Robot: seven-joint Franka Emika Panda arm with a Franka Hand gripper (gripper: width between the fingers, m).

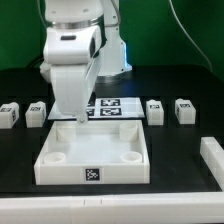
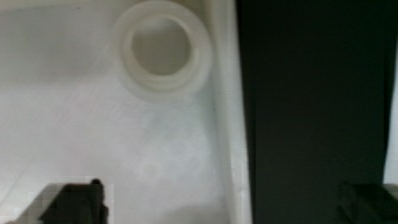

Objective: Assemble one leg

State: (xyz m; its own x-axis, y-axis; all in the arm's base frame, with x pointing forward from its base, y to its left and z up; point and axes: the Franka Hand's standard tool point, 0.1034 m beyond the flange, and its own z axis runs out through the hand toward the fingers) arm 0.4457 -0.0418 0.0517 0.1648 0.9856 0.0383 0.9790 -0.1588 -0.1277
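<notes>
Several small white legs with tags lie behind the tray: two at the exterior view's left (image 1: 8, 113) (image 1: 36, 110) and two at its right (image 1: 155, 110) (image 1: 184, 108). The large white square tray piece (image 1: 60, 170) with round corner sockets lies in front. My gripper (image 1: 74, 117) hangs over the tray's far left corner. In the wrist view my gripper (image 2: 222, 205) is open, with one dark finger (image 2: 71, 203) over the tray floor and the other out over the black table. The tray's side wall (image 2: 222, 110) runs between them, beside a round socket (image 2: 160, 45). No leg is held.
The marker board (image 1: 112, 107) lies behind the tray at the middle. A long white part (image 1: 212, 155) lies at the exterior view's right edge. The robot's base stands at the back.
</notes>
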